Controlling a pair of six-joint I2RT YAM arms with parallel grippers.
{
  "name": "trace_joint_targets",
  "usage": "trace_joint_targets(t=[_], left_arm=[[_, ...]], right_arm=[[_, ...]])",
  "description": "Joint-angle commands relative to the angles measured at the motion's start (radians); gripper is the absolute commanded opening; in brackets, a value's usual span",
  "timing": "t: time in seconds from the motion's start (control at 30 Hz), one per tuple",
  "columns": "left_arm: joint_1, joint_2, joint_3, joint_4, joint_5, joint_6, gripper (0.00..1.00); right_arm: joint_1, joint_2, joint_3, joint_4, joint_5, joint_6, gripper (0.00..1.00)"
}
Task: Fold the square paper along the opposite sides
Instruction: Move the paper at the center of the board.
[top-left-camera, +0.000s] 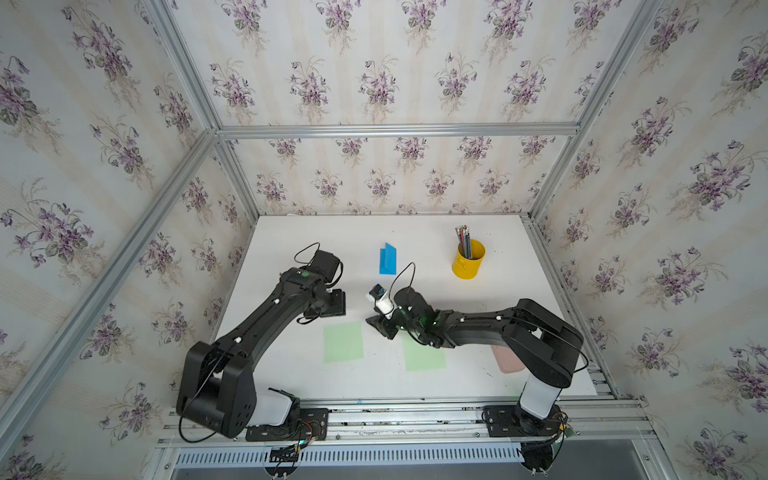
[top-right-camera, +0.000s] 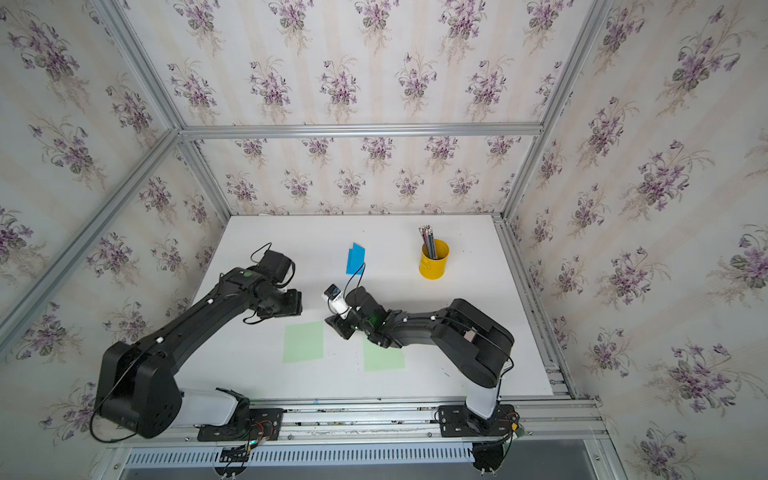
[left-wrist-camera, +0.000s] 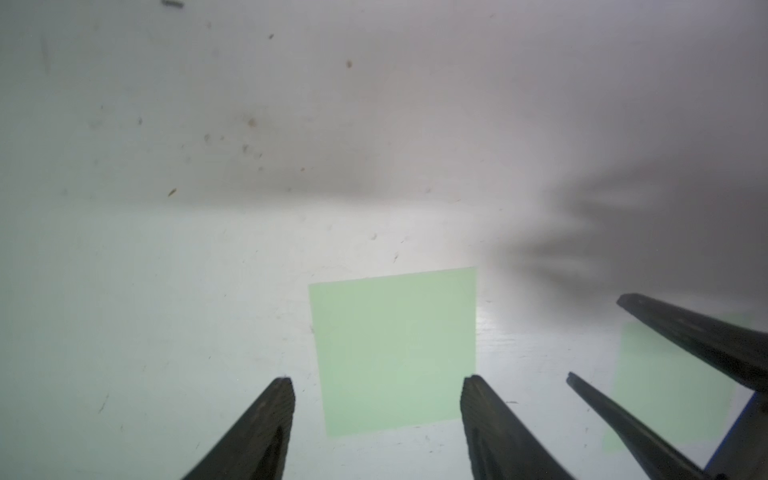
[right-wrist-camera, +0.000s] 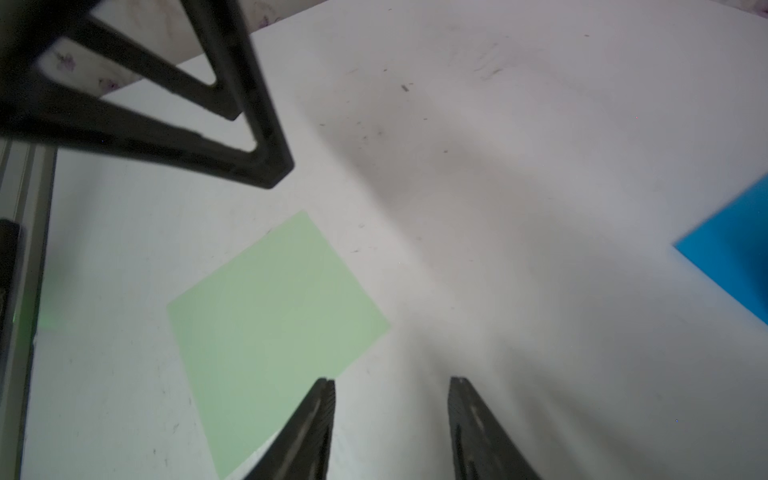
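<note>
Light green square paper sheet (top-left-camera: 343, 341) lies flat and unfolded, near-centre on the white table (top-left-camera: 415, 232). Left gripper (left-wrist-camera: 376, 384) sits just beyond its far edge, jaws wide apart, empty. Right gripper (right-wrist-camera: 392, 384) is to its right, jaws partly open, empty, hiding a corner of a second green square sheet (top-left-camera: 424, 357). Blue folded paper (top-left-camera: 387, 259) lies farther back.

We enter this as a robot lab cell. We note: aluminium frame (top-left-camera: 397, 131), floral wallpaper panels (top-left-camera: 374, 62) on it, white table (top-left-camera: 415, 232), left arm (top-left-camera: 257, 324) and right arm (top-left-camera: 478, 328) bolted to a front rail (top-left-camera: 415, 417), loose wiring (top-left-camera: 305, 436) at their bases, pencil tin (top-left-camera: 468, 259).
</note>
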Motion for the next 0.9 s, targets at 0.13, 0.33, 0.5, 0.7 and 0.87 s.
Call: trace_joint_targets(t=[0.13, 0.33, 0.5, 0.7, 0.87], left_arm=[[0.066, -0.055, -0.113, 0.048, 0.040, -0.049, 0.69], [0.068, 0.004, -0.143, 0.131, 0.150, -0.055, 0.70], [0.068, 0.055, -0.154, 0.201, 0.219, -0.051, 0.70], [0.066, 0.163, -0.085, 0.226, 0.241, -0.015, 0.69], [0.067, 0.234, 0.019, 0.204, 0.218, 0.030, 0.70]], right_arm=[[0.127, 0.208, 0.204, -0.091, 0.265, -0.199, 0.52], [0.107, 0.265, 0.196, -0.095, 0.340, -0.235, 0.52], [0.041, 0.277, 0.210, -0.092, 0.306, -0.239, 0.52], [-0.031, 0.154, 0.229, -0.070, 0.130, -0.144, 0.53], [-0.125, 0.027, 0.139, -0.062, -0.076, 0.064, 0.52]])
